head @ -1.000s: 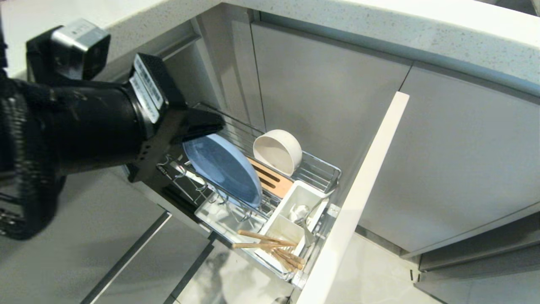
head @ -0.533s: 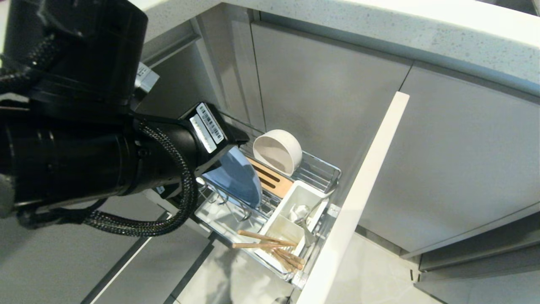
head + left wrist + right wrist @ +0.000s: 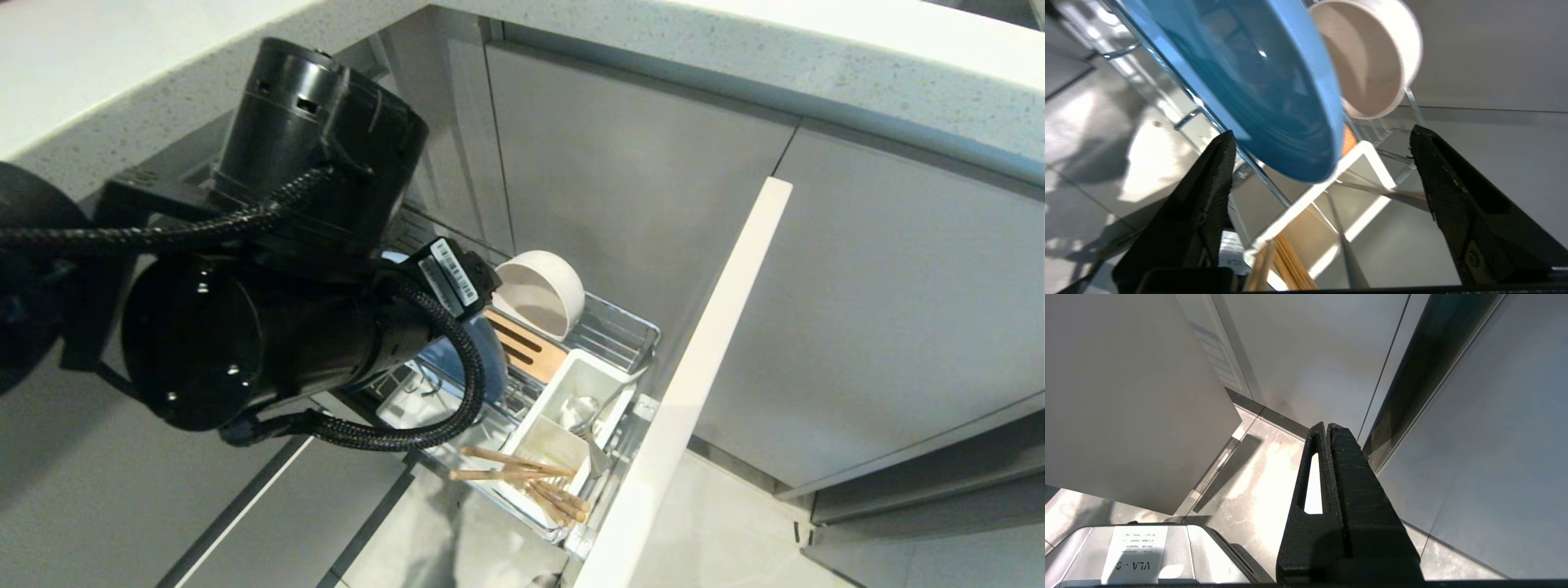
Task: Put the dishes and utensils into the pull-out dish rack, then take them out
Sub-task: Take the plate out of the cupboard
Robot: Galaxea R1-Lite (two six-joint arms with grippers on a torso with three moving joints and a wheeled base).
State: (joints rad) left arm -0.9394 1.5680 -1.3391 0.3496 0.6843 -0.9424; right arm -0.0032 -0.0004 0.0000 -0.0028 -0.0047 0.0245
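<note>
Grey cabinet fronts (image 3: 637, 188) run under a pale speckled worktop (image 3: 735, 57), light tiled floor (image 3: 735, 531) below. Pull-out dish rack (image 3: 620, 331) is drawn out of the cabinet, long axis running from the cabinet opening out to its front panel (image 3: 694, 384). Left arm fills the left of the head view over the rack's inner end. Pale blue plate (image 3: 1257, 81) stands on edge in the prongs, face toward the rack's near edge, mostly hidden behind the arm from the head. Left gripper (image 3: 1323, 167) has jaws spread wide either side of the plate's rim, not touching, holding nothing. White bowl (image 3: 539, 292) lies tipped on its side at the rack's far edge by the wooden strip (image 3: 522, 343), mouth facing the plate. Chopsticks (image 3: 522, 478) sit in the white caddy (image 3: 563, 425) at the front-panel end, tips fanning out over the caddy's outer rim. Spoon (image 3: 584, 412) in the next compartment. Right gripper (image 3: 1327, 428) is closed, empty, hanging above the floor beside a cabinet front.
</note>
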